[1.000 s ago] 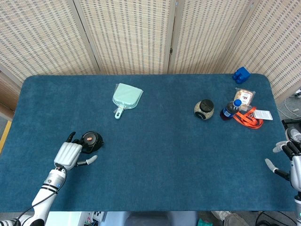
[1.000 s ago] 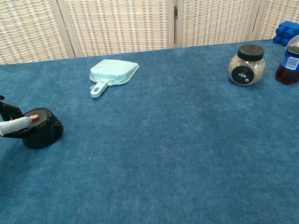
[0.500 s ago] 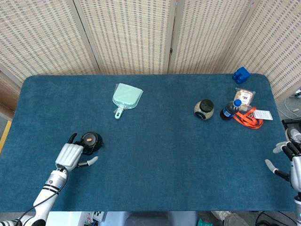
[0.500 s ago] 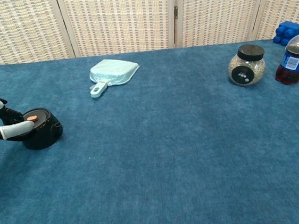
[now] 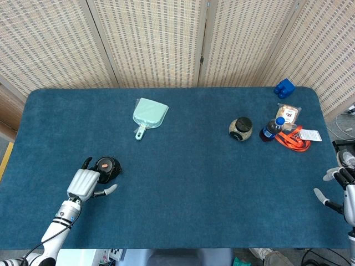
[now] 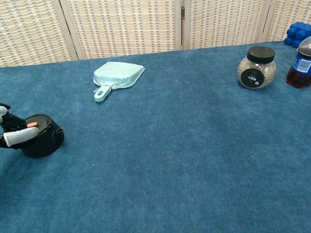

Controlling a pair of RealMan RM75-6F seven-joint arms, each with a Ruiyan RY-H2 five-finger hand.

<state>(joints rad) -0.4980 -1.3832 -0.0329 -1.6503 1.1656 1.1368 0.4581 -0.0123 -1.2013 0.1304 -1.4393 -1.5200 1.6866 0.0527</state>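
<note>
While its fingers are at the black round device [image 5: 106,166], left hand [image 5: 83,184]; right hand [image 5: 343,191] spread, empty.

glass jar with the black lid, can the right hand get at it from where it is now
Probably yes: the right hand sits open at the table's near right edge, with bare blue cloth between it and the glass jar; the bottle stands beside, not between.

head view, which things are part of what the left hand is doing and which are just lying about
Part of it:
left hand, fingers at the black round device

Lying about:
mint dustpan
glass jar
cola bottle
orange strap
blue block
snack packet
right hand, idle at the edge
</note>
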